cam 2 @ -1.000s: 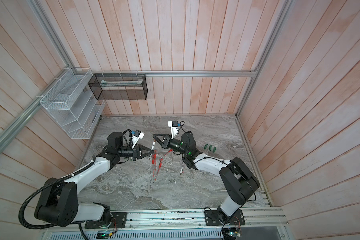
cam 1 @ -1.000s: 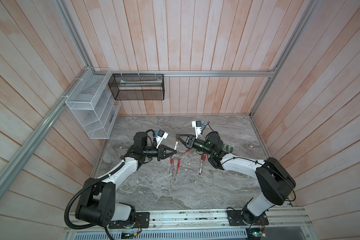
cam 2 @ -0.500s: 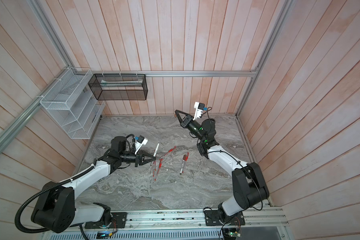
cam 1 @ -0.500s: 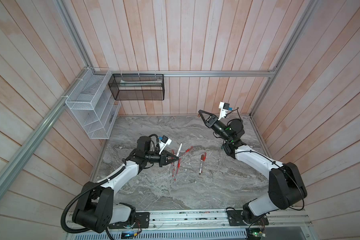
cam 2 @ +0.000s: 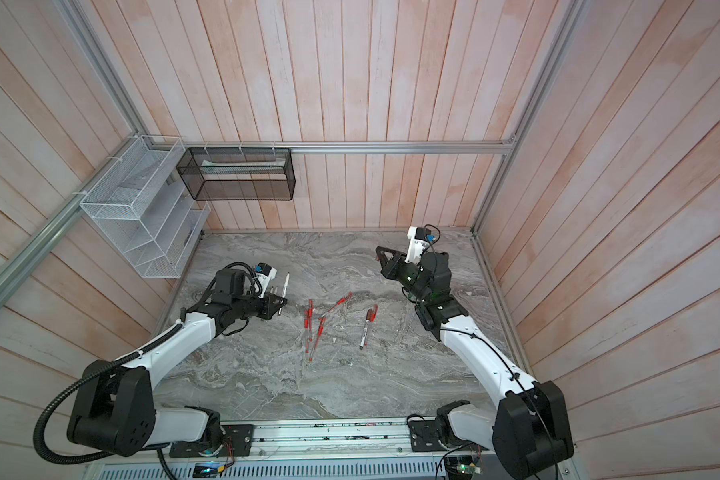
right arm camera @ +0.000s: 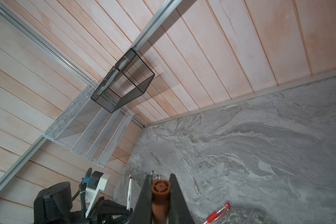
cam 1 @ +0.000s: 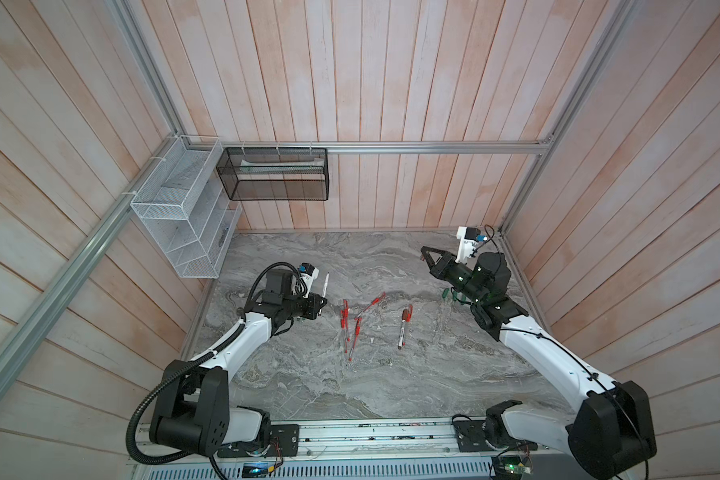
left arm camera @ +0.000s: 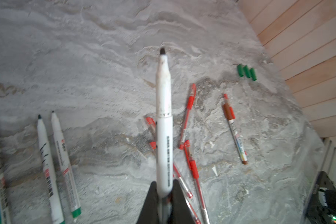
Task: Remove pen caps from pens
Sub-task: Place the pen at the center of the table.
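In a top view the left gripper [cam 1: 319, 306], left of centre, clamps a white marker [cam 1: 325, 286]. The right gripper [cam 1: 425, 252], upper right, stands well apart, whereas a second ago both met above the red pens [cam 1: 350, 328].

Left wrist view: the marker tip is bare.

Right wrist view: the jaws pinch the brown cap [right arm camera: 160, 194], apparently carrying it away from the marker.

We see a grey table [cam 1: 391, 257] veined in white and tan, under walls [cam 1: 391, 83] of pale pink planks. The rack [cam 1: 175, 208] is white mesh, the basket [cam 1: 275, 183] black mesh. The gripped marker [left arm camera: 164, 135] is white with black print and a dark tip; the pens [left arm camera: 189, 108] — clear with red caps and grips. Three loose caps [left arm camera: 246, 72] are green, the gripped cap [right arm camera: 161, 187] brown.
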